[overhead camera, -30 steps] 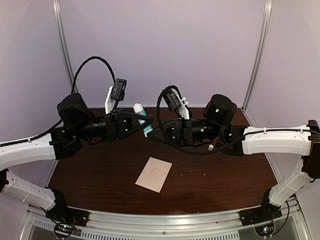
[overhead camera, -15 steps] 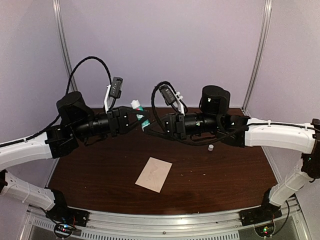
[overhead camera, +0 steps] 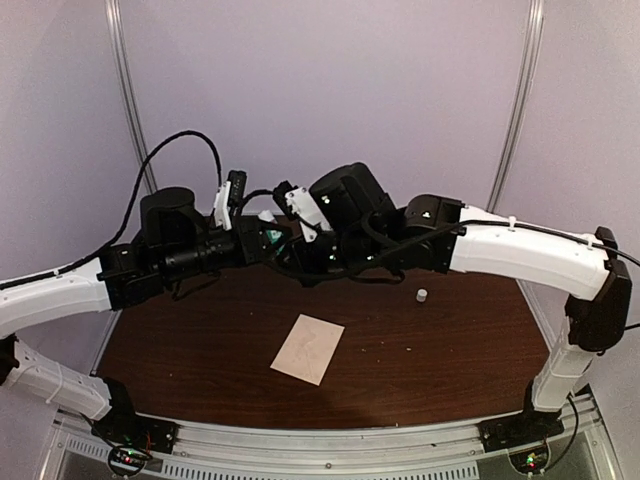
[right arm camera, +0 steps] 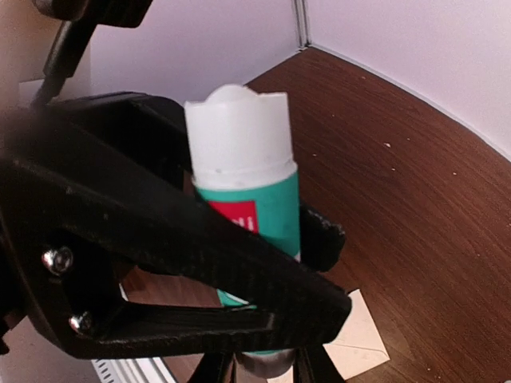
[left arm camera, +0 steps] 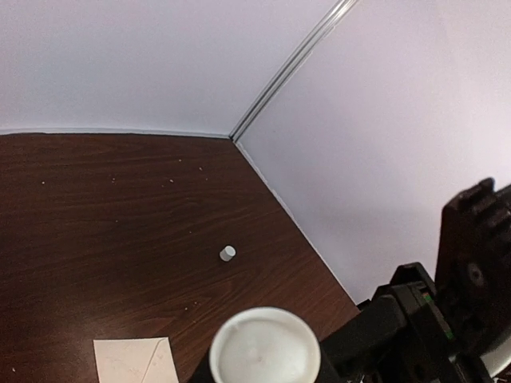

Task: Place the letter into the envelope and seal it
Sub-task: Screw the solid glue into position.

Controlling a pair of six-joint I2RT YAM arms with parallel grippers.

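Left hand [right arm camera: 307, 267] is clamped round an uncapped green glue stick [right arm camera: 243, 159], held in mid-air. Right hand [right arm camera: 263, 369] seems to pinch the stick's base. A small white cap [overhead camera: 421, 295] lies on the bench [overhead camera: 450, 350] below the right hand. The envelope [overhead camera: 308, 348] lies flat beneath both hands, its contents hidden. No loose letter shows, so probably only gluing and sealing are left.
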